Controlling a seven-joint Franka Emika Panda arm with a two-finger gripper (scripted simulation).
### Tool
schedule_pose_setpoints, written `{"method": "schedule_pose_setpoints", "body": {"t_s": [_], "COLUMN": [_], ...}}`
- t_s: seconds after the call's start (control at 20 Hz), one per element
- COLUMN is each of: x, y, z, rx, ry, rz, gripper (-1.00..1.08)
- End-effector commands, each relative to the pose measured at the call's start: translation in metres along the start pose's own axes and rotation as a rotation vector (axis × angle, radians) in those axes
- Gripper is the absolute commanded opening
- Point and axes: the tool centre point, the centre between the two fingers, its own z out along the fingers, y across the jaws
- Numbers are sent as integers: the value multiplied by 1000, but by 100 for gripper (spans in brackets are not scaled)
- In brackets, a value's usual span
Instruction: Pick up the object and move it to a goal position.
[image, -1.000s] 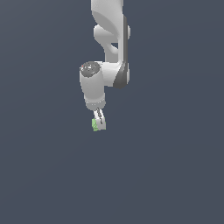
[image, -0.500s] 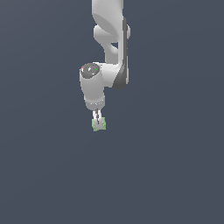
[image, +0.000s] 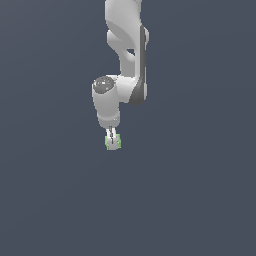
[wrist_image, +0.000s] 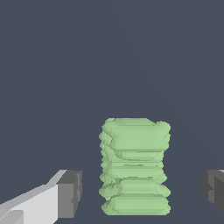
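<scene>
Object (wrist_image: 134, 166) sits on surface directly under tool (image: 113, 141), centred between spread fingers (wrist_image: 65, 193), gaps both sides. Long axis crosses closing line; tool wide, holding nothing.

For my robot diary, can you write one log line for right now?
arm: over green lump | gripper: open, a finger on each side, gaps showing | lump: not grasped yet | goal: not visible

Light green bumpy object (wrist_image: 134, 167), white robot arm (image: 122, 55) with a dark grey stripe, white gripper (wrist_image: 141, 192) with dark grey fingertips (wrist_image: 70, 193) beside the object, plain dark blue-grey background (image: 200, 175)
</scene>
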Motion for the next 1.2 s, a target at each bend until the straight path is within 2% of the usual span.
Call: {"method": "schedule_pose_setpoints", "body": {"t_s": [0.0, 0.45, 0.5, 1.15], "x": [0, 0, 0, 0], "y": [1, 0, 0, 0], "z": [12, 36, 36, 32], "rx": [-1, -1, -1, 1], "ry": [0, 0, 0, 0], "rz": [2, 4, 4, 3], "gripper": [100, 100, -100, -100]}}
